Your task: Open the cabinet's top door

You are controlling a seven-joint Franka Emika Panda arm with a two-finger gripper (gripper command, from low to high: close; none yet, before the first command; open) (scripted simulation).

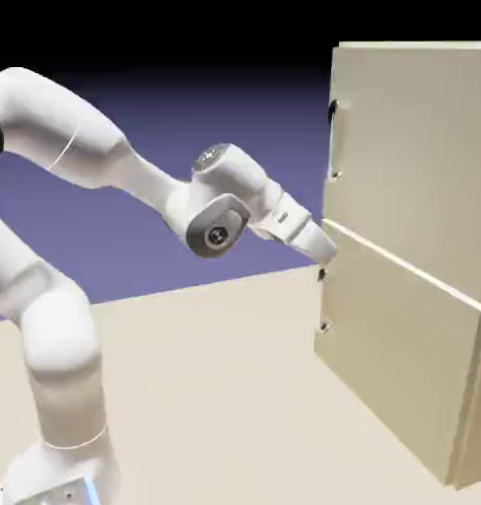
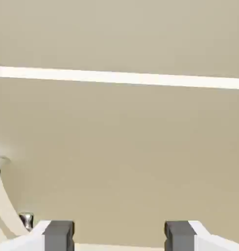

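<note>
Cabinet (image 1: 402, 168) shut, apparently — tool (image 2: 119, 236) wide open, holding nothing — lower handle (image 1: 322, 301) near the hand.

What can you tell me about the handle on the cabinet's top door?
The handle is a slim upright bar on the upper door, near that door's left edge in the exterior view. It looks like shiny metal, bright along much of its length and nearly black toward the top, with a small mount at its lower end. It sits above the pale seam between the two doors. The gripper is open and lower down, so nothing appears to be touching the handle.
</note>
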